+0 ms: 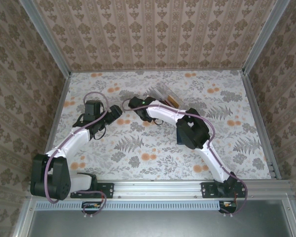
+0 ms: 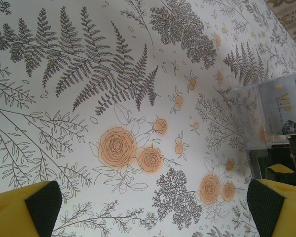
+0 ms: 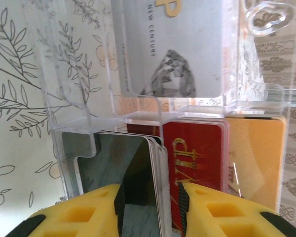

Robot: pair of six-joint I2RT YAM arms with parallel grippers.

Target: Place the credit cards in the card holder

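The right jaws stand narrowly parted astride the dark grey cards (image 3: 113,163) in an end slot of the clear box (image 1: 163,95); whether they pinch them cannot be told. Red cards (image 3: 197,168) and orange cards (image 3: 256,158) stand alongside, with a pale card (image 3: 172,44) past them. From above, the right arm (image 1: 163,112) bends left across the desk (image 1: 138,163) to the box at far centre. The left jaws hang wide open and empty nearby.

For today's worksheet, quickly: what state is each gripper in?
Left gripper: open, empty.
Right gripper: jaws around the dark grey cards; grip cannot be told.
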